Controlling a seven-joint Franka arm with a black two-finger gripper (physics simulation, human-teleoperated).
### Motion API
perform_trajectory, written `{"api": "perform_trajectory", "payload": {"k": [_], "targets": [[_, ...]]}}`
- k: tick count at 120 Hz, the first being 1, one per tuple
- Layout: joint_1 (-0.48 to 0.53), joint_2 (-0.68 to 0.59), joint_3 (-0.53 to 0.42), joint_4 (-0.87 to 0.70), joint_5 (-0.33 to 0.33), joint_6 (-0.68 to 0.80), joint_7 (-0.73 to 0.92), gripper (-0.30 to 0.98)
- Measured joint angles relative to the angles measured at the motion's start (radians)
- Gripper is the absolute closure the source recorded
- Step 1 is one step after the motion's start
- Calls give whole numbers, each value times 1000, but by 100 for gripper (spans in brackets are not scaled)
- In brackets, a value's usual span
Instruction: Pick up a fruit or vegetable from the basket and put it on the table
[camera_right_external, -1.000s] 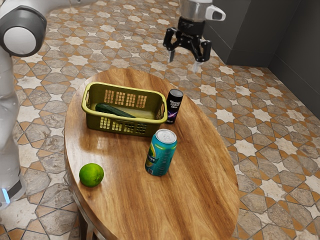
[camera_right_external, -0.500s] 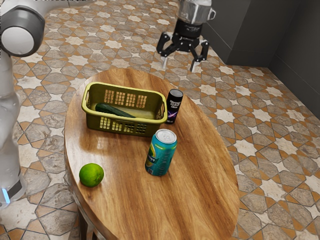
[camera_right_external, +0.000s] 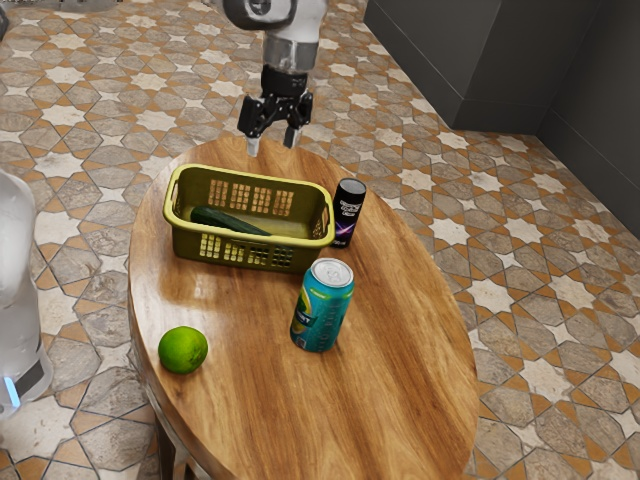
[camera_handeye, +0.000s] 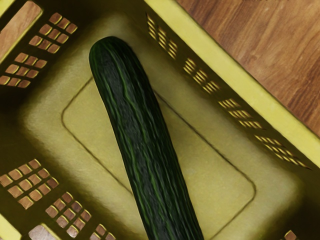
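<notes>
Since earlier, black two-finger claw moved twd ext. view's left, now above olive-green plastic basket. We read it wide & empty, prob. to straddle long dark-green ridged cucumber lying in basket.

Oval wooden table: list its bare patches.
Bare: between the round green lime and the teal metal can, and from that can to the rim of the table on the exterior view's right. Crowded: the corner where the black cylinder stands by the olive plastic basket.
</notes>
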Motion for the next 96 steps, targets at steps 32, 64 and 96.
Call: {"api": "perform_trajectory", "payload": {"k": [32,64,96], "targets": [[7,-41,-3,-184,37,162,-92,0],[19,-78,-2,-295,44,274,-151,0],[-10,-67,-5,-301,43,326,-180,0]]}}
